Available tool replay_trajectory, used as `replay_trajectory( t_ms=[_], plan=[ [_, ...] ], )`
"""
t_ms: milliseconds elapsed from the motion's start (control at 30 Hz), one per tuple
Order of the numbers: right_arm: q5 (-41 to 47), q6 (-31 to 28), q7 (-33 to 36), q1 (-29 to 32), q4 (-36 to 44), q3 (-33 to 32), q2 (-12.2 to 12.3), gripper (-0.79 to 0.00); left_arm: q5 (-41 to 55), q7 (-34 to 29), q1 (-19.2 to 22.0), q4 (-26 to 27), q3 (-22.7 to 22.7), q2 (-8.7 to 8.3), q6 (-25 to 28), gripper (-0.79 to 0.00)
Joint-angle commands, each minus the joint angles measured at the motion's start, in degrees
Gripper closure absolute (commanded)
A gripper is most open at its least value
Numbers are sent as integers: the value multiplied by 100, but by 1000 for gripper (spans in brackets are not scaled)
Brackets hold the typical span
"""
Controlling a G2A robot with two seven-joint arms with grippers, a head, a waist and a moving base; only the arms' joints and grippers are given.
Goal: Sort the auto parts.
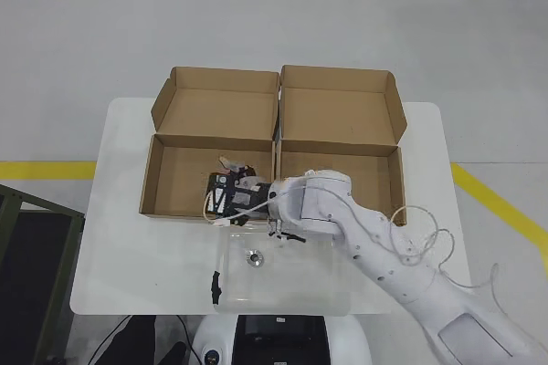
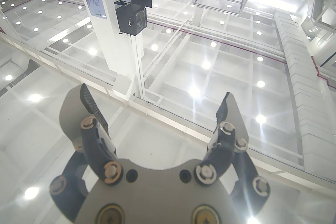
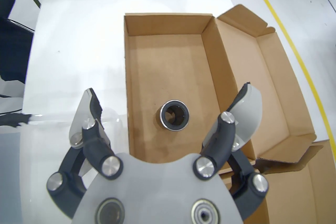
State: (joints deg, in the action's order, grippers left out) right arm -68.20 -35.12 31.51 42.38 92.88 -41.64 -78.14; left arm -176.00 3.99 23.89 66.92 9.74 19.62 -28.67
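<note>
The right gripper (image 3: 168,92) is being held directly above the cardboard box (image 3: 168,51). Its fingers (image 3: 95,105) are being kept wide apart, with nothing gripped between them. A dark metal ring (image 3: 174,116) is lying on the floor of that box with its opening facing up. It sits below the gap between the fingers and is apart from both. The ring is being judged as already sorted, since it is resting in the box with nothing touching it. The wide opening is probably being kept so that the fingers clear the ring when lifted.

A small metal piece (image 1: 253,258) is waiting in the clear tray (image 1: 292,287) just in front of the box, and is likely next in line. A second box (image 1: 374,169) is standing against the side of the first box, presumably for another kind of part.

The left gripper (image 2: 155,91) is being pointed up at the ceiling, away from the box. Its fingers are likewise spread and empty, and it is probably being parked out of the way.
</note>
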Motion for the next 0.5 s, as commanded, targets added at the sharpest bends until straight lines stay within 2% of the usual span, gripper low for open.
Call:
replay_trajectory(
  t_ms=[0, 200, 467],
  plan=[
    [-67, -164, 64, 324, 489, -164, 96, -785, 0, 0, 0, 0, 0, 0, 0, -785],
    [-414, -471, 190, 1215, 1408, -571, 339, -785, 0, 0, 0, 0, 0, 0, 0, -785],
    [-769, -1043, -148, 2362, 2002, -922, 605, -785, 0, 0, 0, 0, 0, 0, 0, -785]
  ],
)
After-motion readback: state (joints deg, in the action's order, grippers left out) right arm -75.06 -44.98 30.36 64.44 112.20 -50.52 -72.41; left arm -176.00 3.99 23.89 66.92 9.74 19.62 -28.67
